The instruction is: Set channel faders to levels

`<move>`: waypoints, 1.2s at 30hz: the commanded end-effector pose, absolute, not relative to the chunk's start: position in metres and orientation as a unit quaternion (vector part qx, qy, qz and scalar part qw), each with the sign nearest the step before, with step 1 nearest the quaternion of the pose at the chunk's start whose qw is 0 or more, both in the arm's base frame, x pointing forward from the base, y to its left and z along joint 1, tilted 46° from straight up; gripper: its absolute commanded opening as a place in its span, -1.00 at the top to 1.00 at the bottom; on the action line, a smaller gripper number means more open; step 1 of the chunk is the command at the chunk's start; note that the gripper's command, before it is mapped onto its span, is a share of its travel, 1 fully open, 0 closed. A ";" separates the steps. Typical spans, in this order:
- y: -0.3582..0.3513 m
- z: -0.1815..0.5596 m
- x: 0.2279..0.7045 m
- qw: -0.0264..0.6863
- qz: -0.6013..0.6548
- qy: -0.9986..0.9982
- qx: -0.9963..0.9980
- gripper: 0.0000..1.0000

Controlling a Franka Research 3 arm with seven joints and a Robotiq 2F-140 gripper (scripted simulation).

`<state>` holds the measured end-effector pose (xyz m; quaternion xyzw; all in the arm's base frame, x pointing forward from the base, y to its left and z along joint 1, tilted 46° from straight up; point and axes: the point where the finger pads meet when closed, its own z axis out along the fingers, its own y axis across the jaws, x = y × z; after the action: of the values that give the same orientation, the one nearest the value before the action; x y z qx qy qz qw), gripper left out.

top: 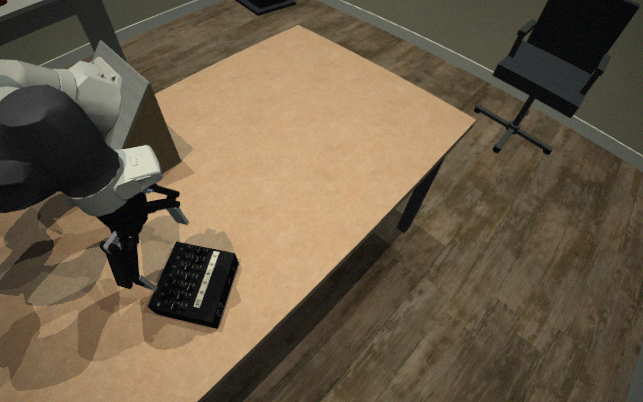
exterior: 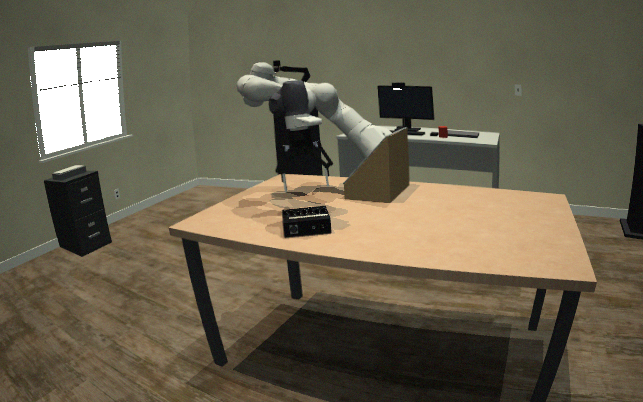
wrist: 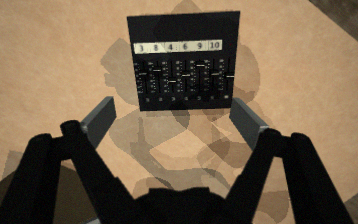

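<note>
The black lighting desk point(wrist: 184, 60) stands flat on the table, and it also shows in the top view point(top: 195, 284) and the exterior view point(exterior: 307, 220). Its white tape point(wrist: 177, 46) reads 3, 8, 4, 6, 9, 10 from left to right. Several fader caps stand at mixed heights below the tape. The fifth cap point(wrist: 200, 65) is highest and the third cap point(wrist: 172, 81) is lowest. The rightmost fader point(wrist: 229, 76) has no tape above it. My gripper point(wrist: 174, 107) is open and empty. It hovers above the table just off the desk's fader-end edge point(top: 164, 250), touching nothing.
The arm's brown wedge-shaped mount point(top: 134, 115) stands behind the gripper. The table's long edge point(top: 264, 340) runs close past the desk. An office chair point(top: 559, 60) stands on the floor beyond the table's far corner.
</note>
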<state>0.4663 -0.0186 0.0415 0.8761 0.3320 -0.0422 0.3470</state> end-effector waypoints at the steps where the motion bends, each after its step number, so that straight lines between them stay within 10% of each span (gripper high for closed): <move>1: -0.018 0.043 0.468 0.353 -0.012 0.249 0.902 -1.00; 36: 0.029 0.071 0.497 0.301 0.165 -0.215 0.914 -1.00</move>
<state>0.4958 0.0247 0.0705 0.9359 -0.0999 0.1189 0.3161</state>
